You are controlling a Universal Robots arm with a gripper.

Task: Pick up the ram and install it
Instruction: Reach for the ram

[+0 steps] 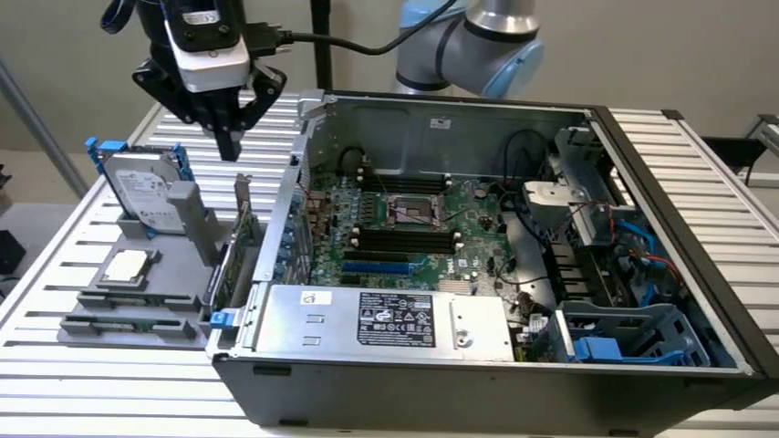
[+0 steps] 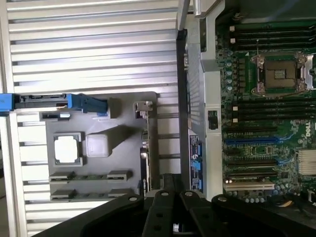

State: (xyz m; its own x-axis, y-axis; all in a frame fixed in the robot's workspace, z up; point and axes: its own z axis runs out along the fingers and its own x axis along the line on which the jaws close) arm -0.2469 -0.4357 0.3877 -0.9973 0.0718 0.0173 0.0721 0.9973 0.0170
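Clenched empty, tool [image 1: 229, 148] hovers over the counter [image 1: 73, 383], ram [image 2: 91, 177] untouched at its exterior-view seven o'clock; approach step, I judge, and grasping calls for opening first.

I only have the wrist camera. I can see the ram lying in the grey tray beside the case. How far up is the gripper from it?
Observer: The gripper hangs well above the tray, shut and empty, clear of the ram.
Operator: Is that blue-ended thing lying flat?
Observer: No, the hard drive stands upright in its holder.
Operator: Anything in the computer that I can't see?
Observer: A silver power supply with a label sits along the near wall of the case.
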